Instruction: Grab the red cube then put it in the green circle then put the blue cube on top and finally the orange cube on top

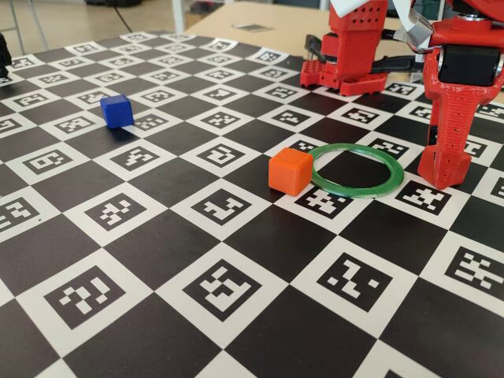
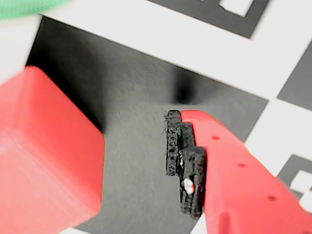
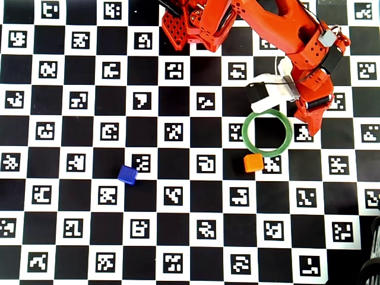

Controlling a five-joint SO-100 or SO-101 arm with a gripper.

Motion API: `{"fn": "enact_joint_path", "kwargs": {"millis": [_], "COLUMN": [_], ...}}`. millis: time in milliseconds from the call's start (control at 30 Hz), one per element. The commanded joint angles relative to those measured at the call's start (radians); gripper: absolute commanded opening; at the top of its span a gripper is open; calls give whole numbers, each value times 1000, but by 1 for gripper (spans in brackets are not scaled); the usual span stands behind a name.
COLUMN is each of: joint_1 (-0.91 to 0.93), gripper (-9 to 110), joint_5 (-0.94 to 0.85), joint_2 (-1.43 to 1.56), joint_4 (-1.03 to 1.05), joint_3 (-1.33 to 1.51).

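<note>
In the wrist view the red cube fills the lower left, sitting on a black square. A clear strip of board separates it from the black pad of my one visible finger. The other finger is out of frame. My gripper is open, lowered to the board just right of the green circle, and hides the red cube in the overhead view. The ring's centre is empty. The orange cube touches the ring's lower left edge. Far to the left the blue cube stands alone.
The board is a black-and-white chequer of printed markers. The arm's red base stands at the top centre of the overhead view. A white camera mount on the wrist overhangs the ring's top edge.
</note>
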Motion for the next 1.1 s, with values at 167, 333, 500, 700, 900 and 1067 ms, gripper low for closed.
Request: {"fn": "enact_joint_path", "kwargs": {"millis": [167, 333, 500, 700, 900, 1067], "joint_1": [14, 2, -3, -3, -5, -5], "gripper": [48, 47, 47, 46, 46, 46], "joint_5": [-135, -186, -245, -316, -370, -413], "joint_2": [28, 26, 25, 23, 23, 18], "joint_4": [17, 43, 61, 63, 46, 21], "joint_3": [-114, -140, -147, -127, -115, -107]}}
